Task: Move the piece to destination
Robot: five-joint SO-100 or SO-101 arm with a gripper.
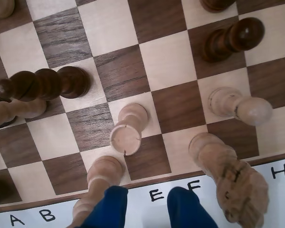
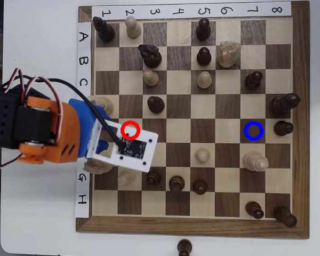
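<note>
Wrist view: blue pincer [image 1: 147, 206] open, empty — letters A, B, E, F, H on the board edge [image 1: 47, 214].

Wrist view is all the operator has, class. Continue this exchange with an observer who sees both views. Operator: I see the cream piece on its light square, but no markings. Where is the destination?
Observer: The overhead view shows the destination as a dark square ringed in blue, in row E, column 7.
Operator: Is it free?
Observer: Yes, nothing stands on it.
Operator: Any close neighbours?
Observer: A dark pawn stands on the adjoining square in column 8.
</note>
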